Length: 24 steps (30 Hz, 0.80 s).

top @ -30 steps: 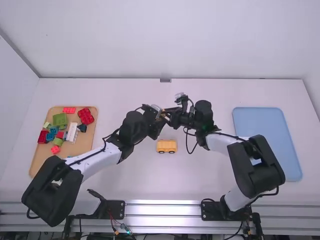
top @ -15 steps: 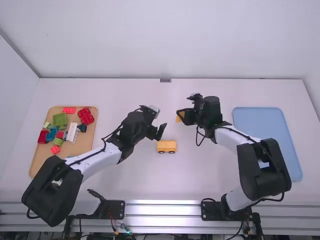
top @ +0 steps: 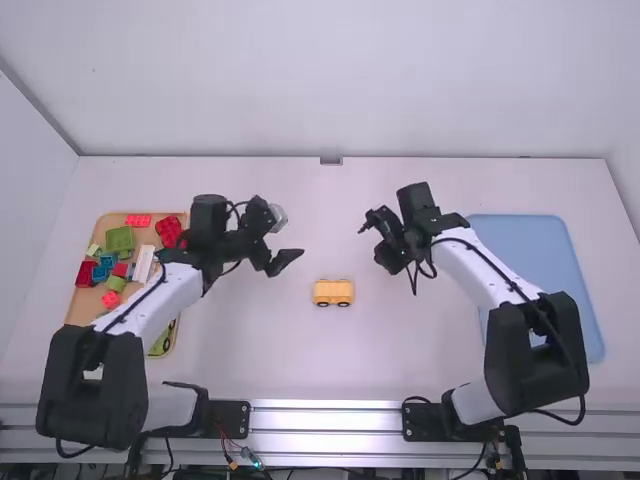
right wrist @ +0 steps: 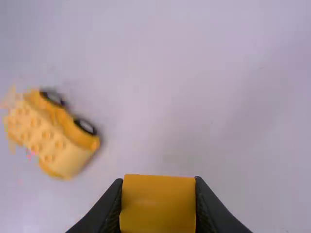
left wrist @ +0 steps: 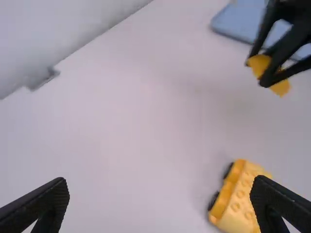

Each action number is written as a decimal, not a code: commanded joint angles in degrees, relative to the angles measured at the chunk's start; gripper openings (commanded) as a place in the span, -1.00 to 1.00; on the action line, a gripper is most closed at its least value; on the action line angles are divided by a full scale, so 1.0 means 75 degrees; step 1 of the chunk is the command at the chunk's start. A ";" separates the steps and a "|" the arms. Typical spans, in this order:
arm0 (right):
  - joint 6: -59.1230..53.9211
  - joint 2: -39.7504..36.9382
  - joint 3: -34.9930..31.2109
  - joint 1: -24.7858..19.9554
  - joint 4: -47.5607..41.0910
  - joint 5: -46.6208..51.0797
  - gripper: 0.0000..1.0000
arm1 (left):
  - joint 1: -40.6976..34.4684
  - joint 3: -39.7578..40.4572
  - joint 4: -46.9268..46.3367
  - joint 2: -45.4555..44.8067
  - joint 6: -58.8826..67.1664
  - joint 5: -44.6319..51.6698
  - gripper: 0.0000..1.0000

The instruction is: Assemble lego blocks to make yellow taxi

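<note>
Taxi body (top: 333, 292) sits on the table (top: 240, 360), in the high view, between my two pincers and a little closer to my bases than either. From my right pincer (top: 385, 262) it lies to the left and slightly back toward me; from my left pincer (top: 287, 262), to the right and slightly back. Its long axis runs left to right across the table, and neither pincer is clearly the nearer. It is yellow and upright, with dark wheels (top: 344, 304) along the side facing my bases.

In the left wrist view my left pincer stands wide, nothing between its fingers. One finger covers part of the body, whose top carries rows of round studs (left wrist: 236, 207). Farther off, my right pincer has a yellow block (left wrist: 258, 64), held apart from the body.

In the right wrist view that same block is gripped between my right fingertips, a plain, deeper yellow face toward me. Beyond it the studded top is open. I judge the block belongs on those studs, so the next move calls for my right pincer to go left and back, lined up with the long axis; pressed down askew, it could tip the body.
</note>
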 commanded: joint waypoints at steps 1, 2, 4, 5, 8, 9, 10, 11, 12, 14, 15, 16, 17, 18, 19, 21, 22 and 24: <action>-0.1562 -0.0108 -0.0149 0.0364 -0.0204 0.0755 -0.96 | 0.0629 0.0009 -0.0627 -0.0119 0.2801 0.3555 0.99; -0.1655 -0.0108 -0.0181 0.0411 -0.0219 0.0793 -0.95 | 0.0694 0.0009 -0.0769 -0.0111 0.3089 0.3765 0.99; -0.2454 -0.0108 -0.0431 0.0755 -0.0326 0.0883 -0.95 | 0.1096 0.0009 -0.1996 -0.0093 0.5013 0.4785 0.99; -0.2678 -0.0108 -0.0510 0.0831 -0.0347 0.0889 -0.94 | 0.1148 0.0009 -0.2253 -0.0093 0.5339 0.4838 0.99; -0.3244 -0.0108 -0.0874 0.1151 -0.0277 0.0886 -0.95 | 0.1134 0.0009 -0.2792 -0.0093 0.5852 0.4852 0.99; -0.3255 -0.0108 -0.0973 0.1215 -0.0242 0.0895 -0.95 | 0.1084 0.0009 -0.2838 -0.0093 0.5855 0.4855 0.99; -0.3246 -0.0108 -0.1046 0.1241 -0.0169 0.0965 -0.94 | 0.1075 0.0009 -0.2836 -0.0093 0.5826 0.4832 0.99; -0.3133 -0.0096 -0.1137 0.1262 0.0006 0.1096 -0.95 | 0.1064 0.0009 -0.2830 -0.0093 0.5808 0.4820 0.99; -0.3005 -0.0050 -0.1218 0.1271 0.0192 0.1192 -0.98 | 0.1064 0.0009 -0.2830 -0.0093 0.5785 0.4806 0.99; -0.2990 0.0178 -0.1276 0.1253 0.0481 0.1288 -0.99 | 0.1067 0.0009 -0.2804 -0.0093 0.5764 0.4803 0.99; -0.2999 0.0283 -0.1274 0.1247 0.0516 0.1282 -1.00 | 0.1067 0.0009 -0.2806 -0.0093 0.5767 0.4809 0.99; -0.3107 0.0513 -0.1230 0.1244 0.0527 0.1282 -1.00 | 0.1110 0.0009 -0.2806 -0.0093 0.5759 0.4803 0.99; -0.3107 0.0699 -0.1151 0.1247 0.0501 0.1282 -1.00 | 0.1110 0.0009 -0.2812 -0.0093 0.5761 0.4803 0.99; -0.3104 0.0796 -0.1099 0.1253 0.0481 0.1291 -1.00 | 0.1107 0.0009 -0.2818 -0.0093 0.5761 0.4800 0.99; -0.3107 0.1011 -0.0965 0.1265 0.0434 0.1294 -1.00 | 0.1070 0.0009 -0.2836 -0.0093 0.5767 0.4797 0.99; -0.3244 0.1443 -0.0562 0.1259 0.0152 0.1285 -1.00 | 0.1087 0.0009 -0.2841 -0.0093 0.5759 0.4771 0.99; -0.3340 0.1582 -0.0382 0.1259 -0.0064 0.1274 -1.00 | 0.1113 0.0009 -0.2862 -0.0093 0.5770 0.4768 0.99; -0.3494 0.1784 -0.0099 0.1262 -0.0393 0.1256 -1.00 | 0.1122 -0.0003 -0.2856 -0.0093 0.5764 0.4660 0.99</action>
